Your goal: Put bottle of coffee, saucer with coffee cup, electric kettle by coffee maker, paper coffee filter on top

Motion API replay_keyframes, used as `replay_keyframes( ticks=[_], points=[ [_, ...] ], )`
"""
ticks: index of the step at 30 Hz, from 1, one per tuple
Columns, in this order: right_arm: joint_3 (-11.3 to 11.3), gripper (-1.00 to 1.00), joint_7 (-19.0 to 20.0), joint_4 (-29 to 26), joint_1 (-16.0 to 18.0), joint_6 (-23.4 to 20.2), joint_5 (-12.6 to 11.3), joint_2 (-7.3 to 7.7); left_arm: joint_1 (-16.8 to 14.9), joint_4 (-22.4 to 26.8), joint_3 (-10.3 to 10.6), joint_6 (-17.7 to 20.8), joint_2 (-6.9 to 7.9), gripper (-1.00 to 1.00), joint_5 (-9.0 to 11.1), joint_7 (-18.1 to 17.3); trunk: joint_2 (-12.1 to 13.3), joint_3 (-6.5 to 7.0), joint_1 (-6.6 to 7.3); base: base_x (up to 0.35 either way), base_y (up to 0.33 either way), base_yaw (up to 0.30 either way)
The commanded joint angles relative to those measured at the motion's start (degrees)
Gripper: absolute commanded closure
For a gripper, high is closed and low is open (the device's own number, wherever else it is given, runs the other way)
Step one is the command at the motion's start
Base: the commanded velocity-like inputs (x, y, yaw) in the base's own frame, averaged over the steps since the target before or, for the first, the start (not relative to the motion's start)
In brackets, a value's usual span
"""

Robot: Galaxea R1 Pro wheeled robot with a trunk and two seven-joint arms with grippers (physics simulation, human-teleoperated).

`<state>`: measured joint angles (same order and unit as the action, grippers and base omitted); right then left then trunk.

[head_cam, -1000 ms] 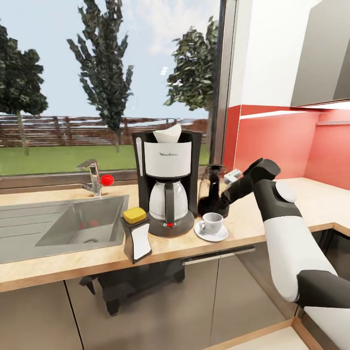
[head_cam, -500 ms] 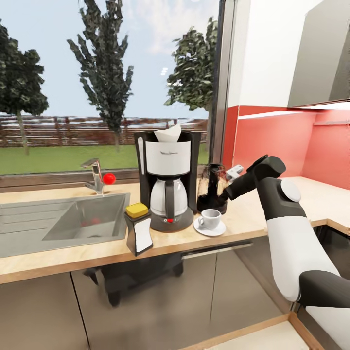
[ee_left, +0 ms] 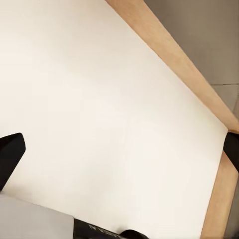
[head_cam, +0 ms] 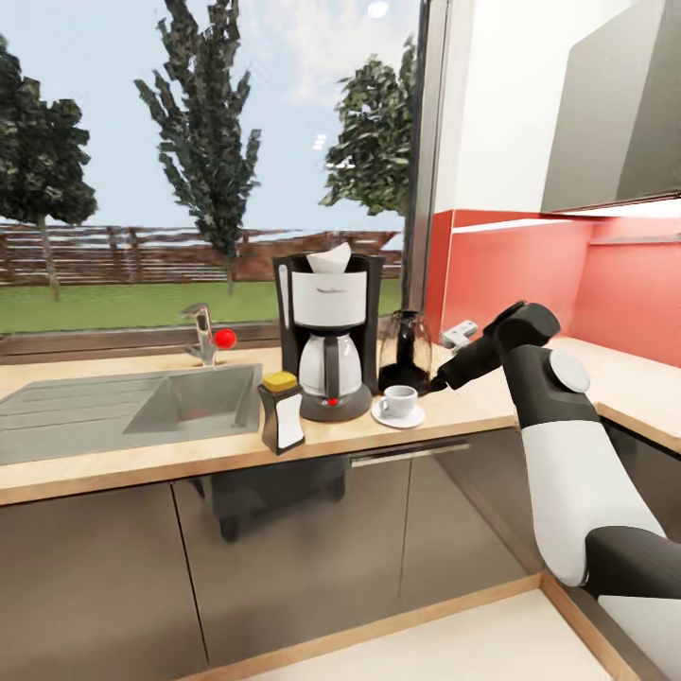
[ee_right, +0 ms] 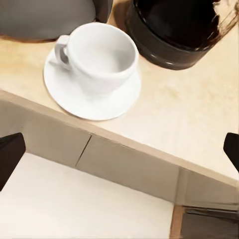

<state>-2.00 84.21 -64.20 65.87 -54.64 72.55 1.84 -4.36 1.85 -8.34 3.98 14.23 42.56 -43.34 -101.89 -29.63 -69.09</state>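
You've got the coffee maker [head_cam: 327, 336] upright on the countertop [head_cam: 454, 409] as your landmark. A white paper coffee filter [head_cam: 328, 257] sits on top of it. The bottle of coffee [head_cam: 281, 411], yellow cap, stands just in front of the coffee maker toward the sink [head_cam: 194, 400] side, near the counter's front edge. On the other side, the saucer [head_cam: 397, 412] lies just beside the coffee maker's base with the coffee cup [head_cam: 397, 400] on it; in the right wrist view the coffee cup [ee_right: 102, 59] sits upright on the saucer [ee_right: 74, 97]. The electric kettle [head_cam: 405, 352], dark with a clear body, stands behind the saucer, next to the coffee maker. Your right gripper [head_cam: 443, 376] hangs just past the kettle, away from the coffee maker, jaws spread wide, nothing between them. Your left gripper [ee_left: 119, 149] points at pale floor [ee_left: 109, 99], jaws also wide apart, empty.
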Motion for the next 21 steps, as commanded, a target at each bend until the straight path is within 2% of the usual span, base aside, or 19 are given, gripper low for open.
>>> replay_keyframes(
  ticks=[1, 6, 8, 10, 11, 12, 15, 19, 21],
  points=[
    [0.0, -1.00, 0.5, 0.0, 0.0, -0.5, 0.5, 0.19, 0.0, 0.0, -0.5, 0.4, 0.01, -1.00, -0.1, -0.2, 0.0, -0.07, 0.04, -0.332, 0.000, 0.000],
    [-0.1, -1.00, 0.5, -0.1, 0.0, 1.8, 0.5, 1.45, 0.0, 0.0, -0.4, 0.4, 0.01, -1.00, -0.1, -0.2, 0.0, -0.07, 0.04, -0.333, 0.000, 0.000],
    [-1.0, -1.00, 0.6, -0.1, 0.0, 3.1, 0.5, 1.88, 0.0, 0.0, -0.4, 0.4, 0.01, -1.00, -0.1, -0.2, 0.0, -0.07, 0.04, -0.333, 0.000, 0.000],
    [-2.6, -1.00, 0.6, -0.1, -0.2, 3.9, 0.4, 2.07, 0.0, 0.0, -0.4, 0.4, 0.01, -1.00, -0.1, -0.2, 0.0, -0.07, 0.04, -0.333, 0.000, 0.000],
    [-5.0, -1.00, 0.6, -0.3, -0.8, 5.1, 0.4, 2.18, 0.0, 0.0, -0.5, 0.4, 0.01, -1.00, -0.1, -0.2, 0.0, -0.07, 0.04, -0.333, 0.000, 0.000],
    [-8.5, -1.00, 0.6, -1.5, -2.1, 9.0, 0.4, 2.28, 0.0, 0.0, -0.5, 0.5, 0.01, -1.00, -0.1, -0.1, 0.0, -0.07, 0.04, -0.328, 0.000, 0.000],
    [-11.0, -1.00, 1.0, -3.8, -3.7, 13.7, 0.4, 2.33, 0.0, 0.0, -0.5, 0.5, 0.01, -1.00, -0.1, 0.0, 0.0, -0.07, 0.04, -0.291, 0.000, 0.000],
    [-12.3, -1.00, 2.6, -5.2, -4.7, 16.1, 0.6, 2.40, 0.0, 0.0, -0.5, 0.5, 0.01, -1.00, -0.1, 0.1, 0.0, -0.07, 0.04, -0.175, 0.000, 0.000],
    [-14.1, -1.00, 4.0, -5.8, -5.7, 17.1, 0.5, 2.44, 0.0, 0.0, -0.5, 0.5, 0.01, -1.00, -0.1, 0.1, 0.0, -0.07, 0.04, -0.042, 0.000, 0.000]
  ],
)
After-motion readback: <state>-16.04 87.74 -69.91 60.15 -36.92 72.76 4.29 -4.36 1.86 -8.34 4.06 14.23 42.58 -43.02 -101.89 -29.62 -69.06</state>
